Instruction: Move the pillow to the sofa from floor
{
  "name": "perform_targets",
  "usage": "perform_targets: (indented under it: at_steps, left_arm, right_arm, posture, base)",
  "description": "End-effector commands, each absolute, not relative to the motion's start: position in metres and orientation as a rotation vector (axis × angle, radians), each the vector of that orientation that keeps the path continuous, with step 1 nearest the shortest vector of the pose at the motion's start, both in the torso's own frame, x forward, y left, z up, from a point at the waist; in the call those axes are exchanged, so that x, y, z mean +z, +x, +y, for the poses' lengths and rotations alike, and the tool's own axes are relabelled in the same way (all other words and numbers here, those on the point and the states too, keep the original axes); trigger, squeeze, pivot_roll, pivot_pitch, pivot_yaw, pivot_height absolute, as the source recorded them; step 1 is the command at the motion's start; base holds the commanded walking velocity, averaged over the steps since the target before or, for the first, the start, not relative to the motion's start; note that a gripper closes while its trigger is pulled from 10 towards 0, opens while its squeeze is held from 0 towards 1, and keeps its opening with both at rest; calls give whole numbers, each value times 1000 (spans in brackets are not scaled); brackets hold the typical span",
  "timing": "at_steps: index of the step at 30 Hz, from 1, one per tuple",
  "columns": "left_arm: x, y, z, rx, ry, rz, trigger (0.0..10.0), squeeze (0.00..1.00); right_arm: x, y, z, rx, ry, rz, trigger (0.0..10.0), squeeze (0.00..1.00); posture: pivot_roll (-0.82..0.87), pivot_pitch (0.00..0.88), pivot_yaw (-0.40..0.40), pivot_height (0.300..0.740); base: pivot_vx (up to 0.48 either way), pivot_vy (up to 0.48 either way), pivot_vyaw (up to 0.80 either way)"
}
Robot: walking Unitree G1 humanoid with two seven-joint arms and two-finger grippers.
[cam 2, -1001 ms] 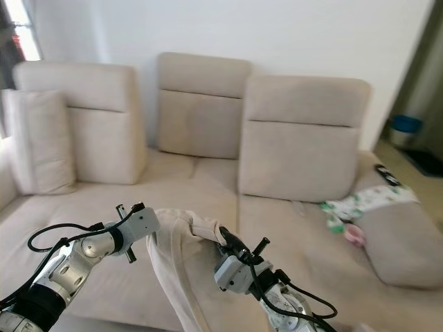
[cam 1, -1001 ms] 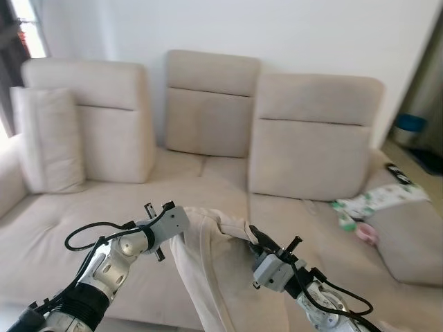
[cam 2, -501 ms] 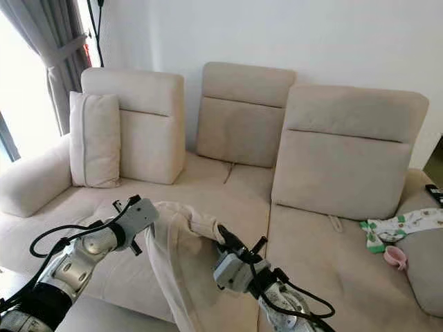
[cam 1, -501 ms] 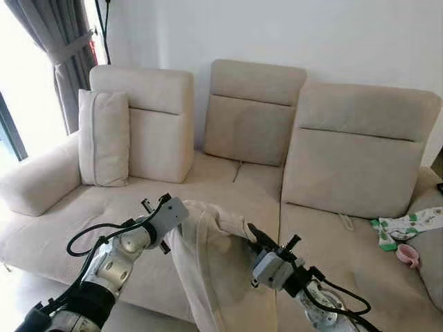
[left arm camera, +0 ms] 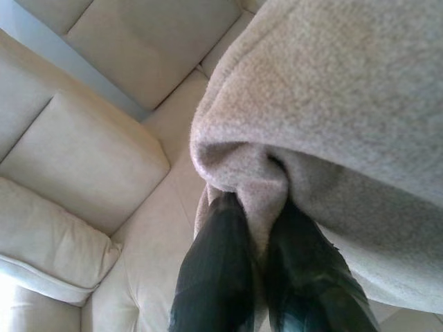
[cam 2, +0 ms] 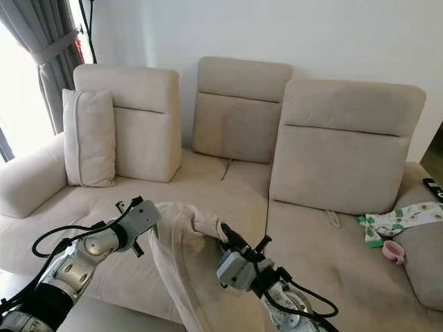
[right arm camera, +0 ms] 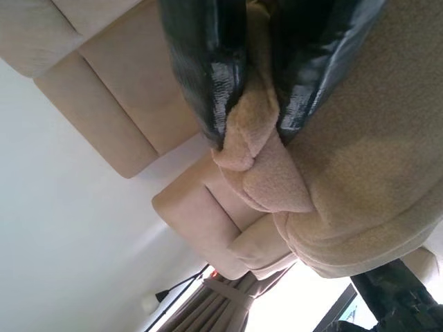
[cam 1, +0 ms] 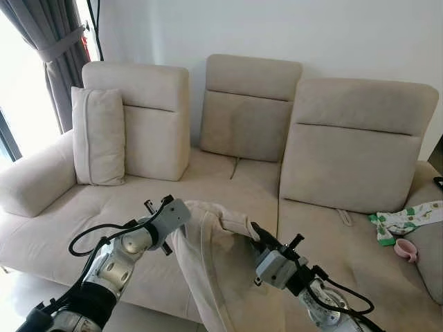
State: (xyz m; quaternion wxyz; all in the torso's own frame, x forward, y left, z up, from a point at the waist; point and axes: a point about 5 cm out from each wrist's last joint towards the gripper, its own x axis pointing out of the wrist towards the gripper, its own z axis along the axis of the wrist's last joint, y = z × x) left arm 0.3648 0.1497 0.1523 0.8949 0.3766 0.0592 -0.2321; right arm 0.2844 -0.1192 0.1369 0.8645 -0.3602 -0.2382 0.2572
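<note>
A beige pillow [cam 1: 208, 263] hangs between my two arms in front of the beige sofa [cam 1: 228, 187], over the front of its seat. My left gripper [cam 1: 181, 220] is shut on the pillow's upper left corner; in the left wrist view its black fingers [left arm camera: 214, 270] pinch a fold of the fleecy fabric [left arm camera: 332, 138]. My right gripper [cam 1: 253, 234] is shut on the upper right corner, and the right wrist view has both fingers [right arm camera: 208, 76] clamped on a bunched edge of the pillow [right arm camera: 332, 180].
Another beige cushion [cam 1: 97, 135] leans upright at the sofa's left end by the armrest [cam 1: 31, 183]. A patterned cloth [cam 1: 408, 218] and a small pink thing [cam 1: 407, 250] lie on the right seat. Grey curtains [cam 1: 48, 48] hang by a bright window at left.
The camera swung to the left and then settled, bringing the sofa's left armrest and the curtain into sight. Both grippers keep their hold on the pillow at about the same height.
</note>
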Motion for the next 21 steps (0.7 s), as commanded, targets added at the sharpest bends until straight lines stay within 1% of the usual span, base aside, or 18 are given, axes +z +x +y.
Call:
perform_targets:
  at_steps: [1, 21]
  left_arm:
    - [162, 365, 139, -517, 768, 61, 10000, 0]
    - [164, 366, 139, -521, 775, 60, 10000, 0]
  right_arm:
    - [150, 281, -110, 560, -730, -592, 10000, 0]
    - [152, 282, -108, 552, -725, -601, 10000, 0]
  posture:
    - [10, 0, -13, 740]
    - [12, 0, -11, 740]
  base:
    - [304, 0, 0]
    - [319, 0, 0]
